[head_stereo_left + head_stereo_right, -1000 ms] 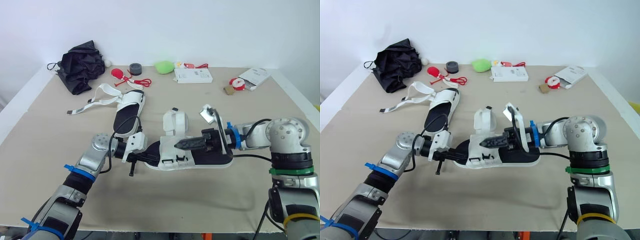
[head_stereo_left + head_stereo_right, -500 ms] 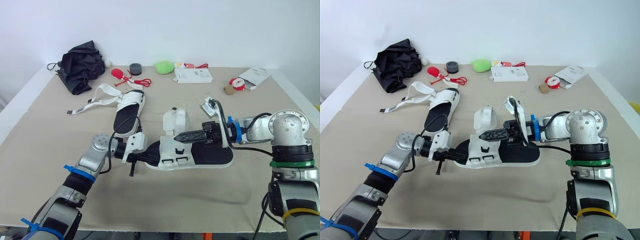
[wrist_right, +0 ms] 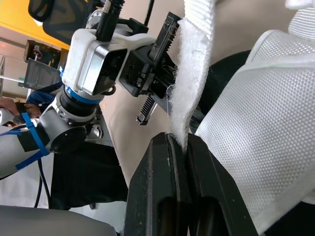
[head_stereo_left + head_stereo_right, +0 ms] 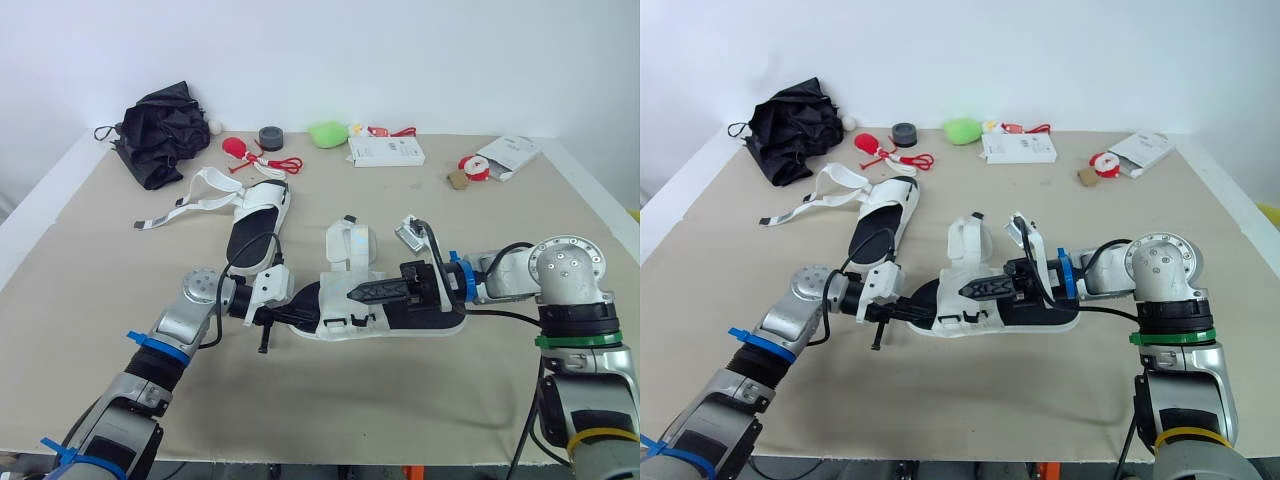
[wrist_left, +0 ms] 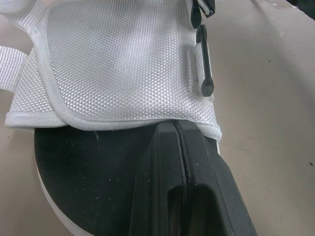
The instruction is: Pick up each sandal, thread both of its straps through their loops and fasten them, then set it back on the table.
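The near sandal [image 4: 392,312], white mesh over a black footbed, is lying on its sole in the middle of the beige tabletop [image 4: 100,270], its toe end pointing toward the robot's left. The left tool [image 4: 290,313] is reaching in at that toe end; in the left wrist view its two black fingers [image 5: 162,162] are pressing tightly together over the black footbed, with their tips meeting the bound edge of the mesh upper [image 5: 118,59], and it cannot be told whether any of that edge is being pinched between them. The right tool [image 4: 356,292] is stretching in from the heel side, well above the footbed, and is clamping a white fuzzy strap [image 3: 194,73], which is running up out of the seam between its closed fingers [image 3: 160,167] beside the mesh panel. The second sandal [image 4: 255,215] is resting farther back on the tabletop, just behind the left tool, with its loose straps [image 4: 190,200] trailing out toward the robot's left. Along the far edge a crumpled black umbrella [image 4: 158,130], a grey roll of tape [image 4: 270,135], a green object [image 4: 327,132] and a white box [image 4: 386,151] are sitting well apart from both sandals.
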